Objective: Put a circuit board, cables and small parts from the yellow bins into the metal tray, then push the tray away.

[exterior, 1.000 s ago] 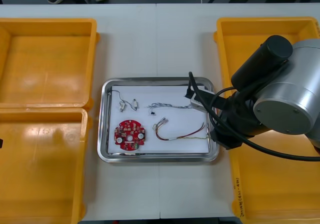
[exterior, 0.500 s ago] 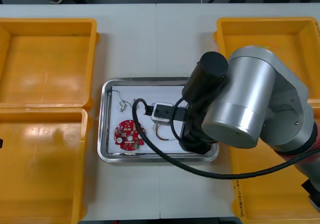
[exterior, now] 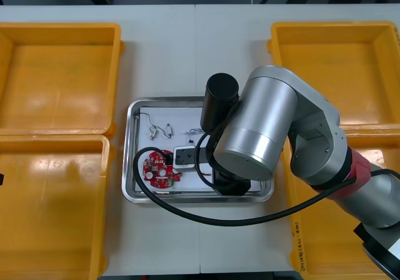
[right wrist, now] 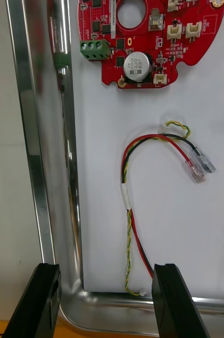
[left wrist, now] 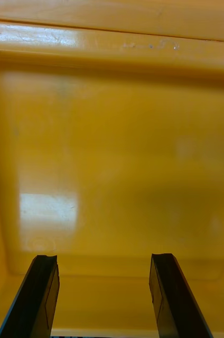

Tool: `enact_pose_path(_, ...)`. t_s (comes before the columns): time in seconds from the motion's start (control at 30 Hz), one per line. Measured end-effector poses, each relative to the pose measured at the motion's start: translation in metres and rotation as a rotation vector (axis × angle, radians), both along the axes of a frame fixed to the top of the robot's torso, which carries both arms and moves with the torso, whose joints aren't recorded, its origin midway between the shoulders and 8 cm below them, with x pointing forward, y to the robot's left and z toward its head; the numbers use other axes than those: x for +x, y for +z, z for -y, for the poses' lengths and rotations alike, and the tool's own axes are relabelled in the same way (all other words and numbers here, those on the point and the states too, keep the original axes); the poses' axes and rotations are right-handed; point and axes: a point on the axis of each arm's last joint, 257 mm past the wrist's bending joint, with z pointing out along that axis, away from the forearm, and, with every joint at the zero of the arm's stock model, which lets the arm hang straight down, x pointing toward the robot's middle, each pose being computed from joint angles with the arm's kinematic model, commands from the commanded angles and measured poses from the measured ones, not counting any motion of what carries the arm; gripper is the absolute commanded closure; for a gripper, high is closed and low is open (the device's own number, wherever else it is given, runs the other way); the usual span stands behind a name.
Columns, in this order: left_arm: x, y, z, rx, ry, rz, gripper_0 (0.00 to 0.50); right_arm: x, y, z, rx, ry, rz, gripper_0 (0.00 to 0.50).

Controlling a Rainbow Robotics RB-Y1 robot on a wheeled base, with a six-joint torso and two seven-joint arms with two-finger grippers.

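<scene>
The right pincer (right wrist: 105,270) hangs low over the metal tray (right wrist: 31,132), fingers spread and pinching nothing. One finger is above the tray's shiny rim, the other above its white inside. The red and yellow cable (right wrist: 129,211) starts between them and curls toward the round red circuit board (right wrist: 149,37). Small metal parts (exterior: 161,130) and a twisted blue and white cable (exterior: 192,132) lie nearer the tray's far edge. The left pincer (left wrist: 104,261), also spread, is above a yellow bin (left wrist: 112,158)

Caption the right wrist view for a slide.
Open right gripper over a corner of the metal tray, red and yellow cable just ahead, round red circuit board beyond.
</scene>
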Motion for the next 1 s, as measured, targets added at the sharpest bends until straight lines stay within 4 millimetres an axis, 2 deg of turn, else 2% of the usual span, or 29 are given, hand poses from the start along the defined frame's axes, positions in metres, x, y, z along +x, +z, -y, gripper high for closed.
enact_pose_path(0.6, 0.0, 0.0, 0.0, 0.0, 0.0, 0.0, 0.0, -0.016, -0.026, -0.032, -0.07, 0.135, 0.082, 0.0)
enact_pose_path(1.0, 0.0, 0.0, 0.0, 0.0, 0.0, 0.0, 0.0, -0.025, -0.047, -0.051, -0.071, 0.135, 0.025, 0.0)
